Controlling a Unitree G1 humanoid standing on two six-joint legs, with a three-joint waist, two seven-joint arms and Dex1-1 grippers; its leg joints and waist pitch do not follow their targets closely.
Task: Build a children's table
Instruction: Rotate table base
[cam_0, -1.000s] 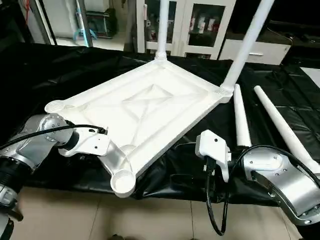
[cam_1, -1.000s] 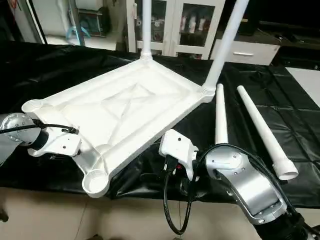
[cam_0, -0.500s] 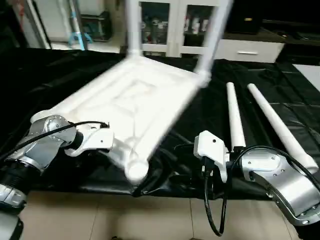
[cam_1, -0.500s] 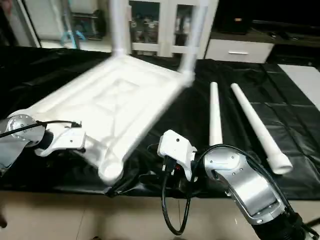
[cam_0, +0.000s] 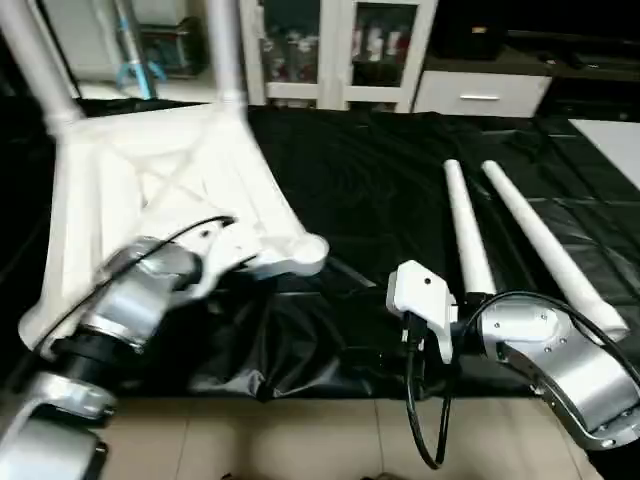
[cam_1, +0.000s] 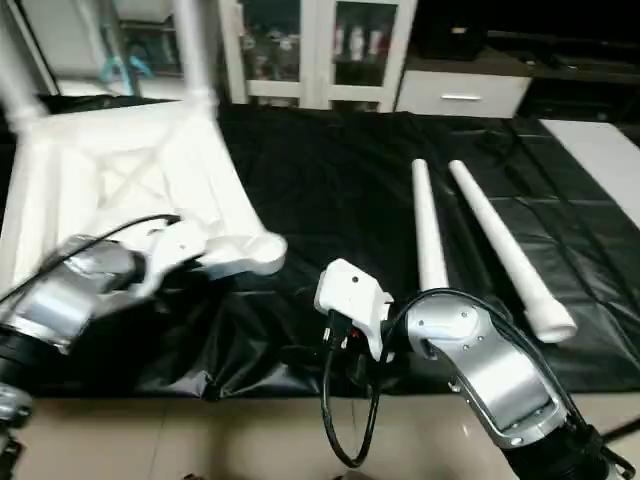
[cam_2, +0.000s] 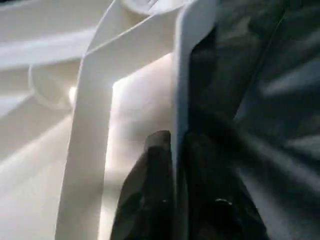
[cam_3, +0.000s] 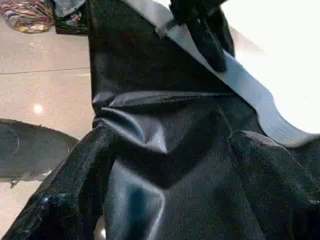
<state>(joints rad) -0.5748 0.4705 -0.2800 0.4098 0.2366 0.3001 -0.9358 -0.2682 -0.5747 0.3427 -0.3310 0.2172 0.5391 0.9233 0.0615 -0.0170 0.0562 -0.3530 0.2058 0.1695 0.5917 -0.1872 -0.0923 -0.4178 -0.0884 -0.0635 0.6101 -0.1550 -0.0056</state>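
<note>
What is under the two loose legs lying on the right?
Both loose legs lie on the black sheet covering the work surface. Whatever is beneath that sheet is hidden. The right arm covers the near end of the inner leg.

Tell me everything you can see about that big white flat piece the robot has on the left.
The tabletop is white plastic, lying upside down on the black sheet, its X-shaped ribs facing up. Two legs stand in its far corners. The near corner has an empty round socket. The left gripper pinches its thin rim, one black finger on each side.
</note>
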